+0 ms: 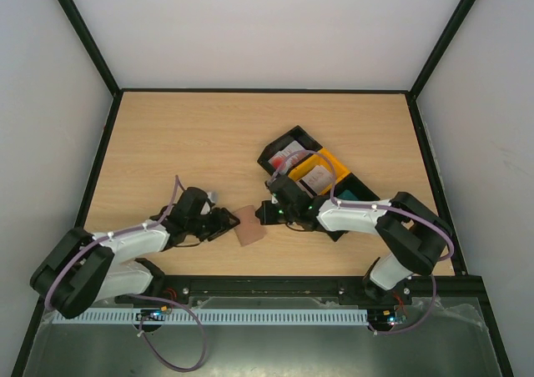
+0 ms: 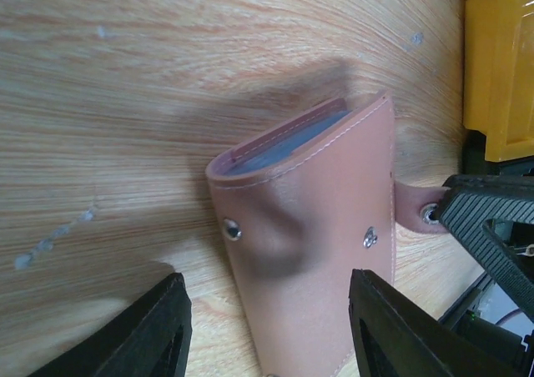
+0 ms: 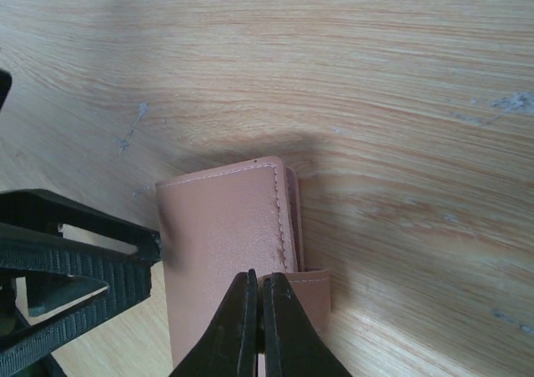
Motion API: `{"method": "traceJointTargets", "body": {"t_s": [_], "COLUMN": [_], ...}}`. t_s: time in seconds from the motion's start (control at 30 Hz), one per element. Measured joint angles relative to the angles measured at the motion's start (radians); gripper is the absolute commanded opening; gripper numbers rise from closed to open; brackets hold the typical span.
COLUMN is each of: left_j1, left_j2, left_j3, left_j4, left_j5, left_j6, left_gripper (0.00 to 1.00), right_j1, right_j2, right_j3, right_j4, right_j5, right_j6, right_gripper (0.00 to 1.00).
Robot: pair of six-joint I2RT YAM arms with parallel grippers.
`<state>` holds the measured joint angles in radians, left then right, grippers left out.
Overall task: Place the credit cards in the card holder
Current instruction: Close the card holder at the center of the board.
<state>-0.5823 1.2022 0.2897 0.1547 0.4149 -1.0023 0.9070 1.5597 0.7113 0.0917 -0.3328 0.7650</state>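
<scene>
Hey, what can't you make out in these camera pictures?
Card holder slots: every view, the closed brown cover hides them.
Card holder's near end: left wrist view, cut off by the bottom edge.
Credit cards print: top view, too small.
Teal card: top view, partly under the right arm.

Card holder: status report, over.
Left gripper jaws open, astride card holder. Right gripper shut on its strap tab. Holder folded, credit cards in trays. Nothing blocking.

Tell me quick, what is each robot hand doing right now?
Left hand: open, straddling the card holder, not gripping it.
Right hand: closed, seemingly pinching the card holder's strap.
</scene>
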Motion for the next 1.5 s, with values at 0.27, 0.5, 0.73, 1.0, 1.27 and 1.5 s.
{"method": "traceJointTargets", "body": {"t_s": [0.27, 0.5, 0.73, 1.0, 1.27, 1.5], "left_j1": [-0.004, -0.016, -0.023, -0.023, -0.023, -0.023], "left_j2": [0.045, 0.067, 0.074, 0.077, 0.077, 0.081], "left_j3": [0.005, 0.006, 0.006, 0.006, 0.006, 0.006], "left_j4": [0.051, 0.075, 0.086, 0.089, 0.09, 0.096], "left_j5": [0.014, 0.015, 0.014, 0.015, 0.016, 0.019], "left_j6": [0.011, 0.011, 0.011, 0.012, 0.015, 0.015], "left_gripper": [0.48, 0.43, 0.42, 0.42, 0.42, 0.41], "right_j1": [0.0, 0.0, 0.024, 0.061, 0.077, 0.087], "right_j2": [0.006, 0.028, 0.041, 0.087, 0.112, 0.114], "right_j3": [-0.019, -0.019, -0.002, 0.055, 0.095, 0.1], "right_j4": [0.034, 0.048, 0.022, -0.021, -0.048, -0.061], "right_j5": [-0.039, -0.054, -0.024, 0.026, 0.047, 0.047], "right_j6": [-0.006, -0.017, -0.041, -0.066, -0.071, -0.072], "right_gripper": [0.02, 0.02, 0.02, 0.02, 0.05, 0.07]}}
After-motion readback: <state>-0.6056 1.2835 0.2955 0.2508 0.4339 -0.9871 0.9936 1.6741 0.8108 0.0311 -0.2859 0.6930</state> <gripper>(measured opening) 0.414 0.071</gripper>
